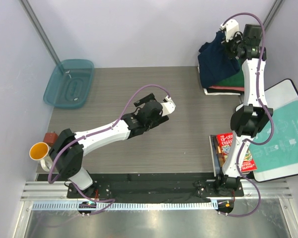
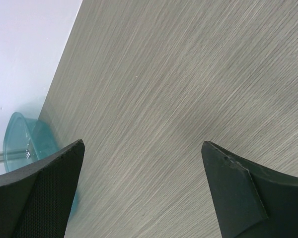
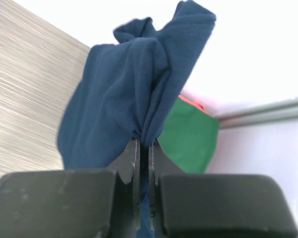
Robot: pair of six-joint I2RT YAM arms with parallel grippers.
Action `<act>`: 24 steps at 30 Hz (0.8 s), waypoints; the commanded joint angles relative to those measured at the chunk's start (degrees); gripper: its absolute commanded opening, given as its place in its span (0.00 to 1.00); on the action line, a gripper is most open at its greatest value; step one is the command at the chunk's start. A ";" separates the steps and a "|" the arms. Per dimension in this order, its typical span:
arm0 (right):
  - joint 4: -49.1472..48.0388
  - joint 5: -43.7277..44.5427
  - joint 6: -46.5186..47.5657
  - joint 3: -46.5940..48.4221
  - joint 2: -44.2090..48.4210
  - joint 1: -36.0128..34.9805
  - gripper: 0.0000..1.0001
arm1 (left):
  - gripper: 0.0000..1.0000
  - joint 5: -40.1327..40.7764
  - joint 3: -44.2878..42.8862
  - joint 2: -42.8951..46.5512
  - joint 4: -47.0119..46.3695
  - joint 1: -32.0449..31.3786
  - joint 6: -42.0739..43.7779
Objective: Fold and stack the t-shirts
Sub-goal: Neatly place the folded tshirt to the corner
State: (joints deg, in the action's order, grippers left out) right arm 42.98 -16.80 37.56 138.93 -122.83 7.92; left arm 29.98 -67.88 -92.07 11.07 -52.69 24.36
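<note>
My right gripper [image 1: 227,45] is shut on the dark navy t-shirt [image 1: 213,62] and holds it bunched and hanging above the stack at the back right. In the right wrist view the navy cloth [image 3: 124,99] is pinched between the two fingers of that gripper [image 3: 143,144]. The stack holds a folded green t-shirt [image 1: 231,82], a salmon-red one [image 1: 223,89] and a white one [image 1: 211,91] at the bottom; green [image 3: 191,136] and red [image 3: 191,103] also show behind the navy cloth. My left gripper [image 1: 170,105] is open and empty over mid-table, its fingers [image 2: 49,183] wide apart.
A teal plastic bin [image 1: 69,83] lies at the back left. An orange mug [image 1: 38,151] stands at the left edge by a small brown block [image 1: 50,137]. A teal-printed flat bag [image 1: 283,131] and a red book [image 1: 233,151] lie at the right.
</note>
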 commanded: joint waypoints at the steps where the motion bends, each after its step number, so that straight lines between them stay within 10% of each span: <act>1: -7.21 -4.82 -1.35 2.65 6.28 -0.63 0.01 | 1.00 -0.71 -1.12 1.55 -0.52 0.22 -1.07; 24: -11.16 -5.62 -0.56 2.75 9.27 -2.38 0.01 | 1.00 -1.15 -1.47 0.76 -0.09 0.22 -1.77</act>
State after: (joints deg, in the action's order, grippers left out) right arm 38.92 -20.69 37.26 139.28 -120.97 6.22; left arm 29.69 -67.90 -92.09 11.46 -52.69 23.94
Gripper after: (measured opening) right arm 0.069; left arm 0.996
